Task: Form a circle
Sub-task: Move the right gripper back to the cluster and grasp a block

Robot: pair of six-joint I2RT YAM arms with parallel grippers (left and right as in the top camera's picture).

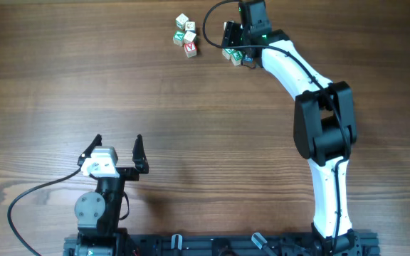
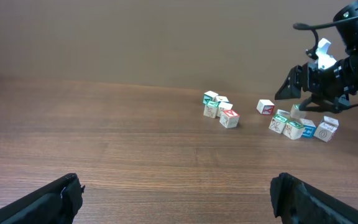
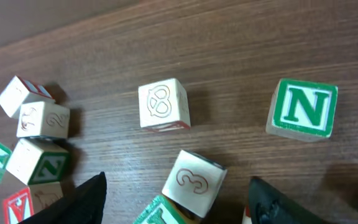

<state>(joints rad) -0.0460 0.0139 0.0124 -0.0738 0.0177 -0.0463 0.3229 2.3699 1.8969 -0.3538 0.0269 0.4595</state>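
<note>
Widely open right tool point(image 3: 178, 190) over block point(image 3: 194, 178)

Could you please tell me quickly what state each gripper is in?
Left gripper: open, empty.
Right gripper: open, astride the 3 block, not gripping.

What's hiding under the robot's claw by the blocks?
A block marked 3 sits under the right claw, with a green-lettered block beside it. From overhead, the claw hides most of those blocks.

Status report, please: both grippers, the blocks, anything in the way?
Left gripper open, empty, parked. Right gripper open, straddling the 3 block. Blocks in two clumps, no circle yet. Green block close beside it.
</note>
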